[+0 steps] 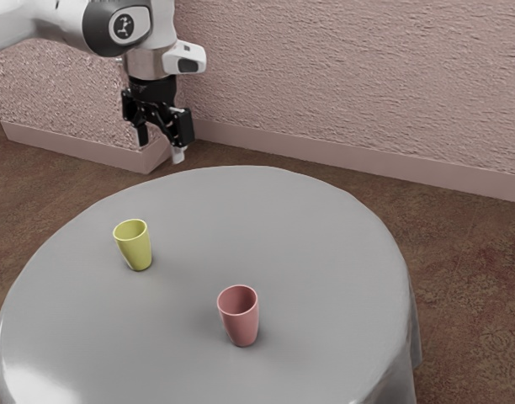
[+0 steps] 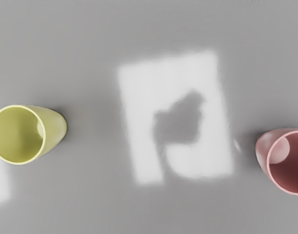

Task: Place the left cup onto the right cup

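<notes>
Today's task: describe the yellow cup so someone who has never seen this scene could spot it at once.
Find the round grey table; two cups stand upright on it, apart. The yellow cup is the one toward the exterior view's left, nearer the gripper. Its neighbour, the pink cup, differs in colour.

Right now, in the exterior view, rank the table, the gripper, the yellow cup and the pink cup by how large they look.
1. table, by far.
2. gripper.
3. pink cup and yellow cup, unranked: the pink one looks slightly bigger, but it stands nearer the camera.
</notes>
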{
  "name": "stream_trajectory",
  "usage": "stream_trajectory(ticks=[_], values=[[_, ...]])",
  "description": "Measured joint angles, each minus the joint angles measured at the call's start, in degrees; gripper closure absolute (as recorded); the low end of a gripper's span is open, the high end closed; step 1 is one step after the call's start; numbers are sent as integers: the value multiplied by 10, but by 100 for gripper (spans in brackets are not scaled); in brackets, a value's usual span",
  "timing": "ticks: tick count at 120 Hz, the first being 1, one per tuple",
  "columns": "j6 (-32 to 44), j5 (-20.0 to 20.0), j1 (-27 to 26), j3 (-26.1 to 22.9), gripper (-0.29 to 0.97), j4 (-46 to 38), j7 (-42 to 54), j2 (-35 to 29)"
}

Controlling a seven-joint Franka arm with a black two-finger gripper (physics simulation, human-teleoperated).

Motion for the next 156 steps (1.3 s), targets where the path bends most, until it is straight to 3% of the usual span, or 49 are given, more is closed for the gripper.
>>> stream_trajectory(ticks=[49, 156], values=[[30, -5, -1, 0, 0, -6, 0, 15], [149, -54, 66, 1, 2, -118, 1, 54]])
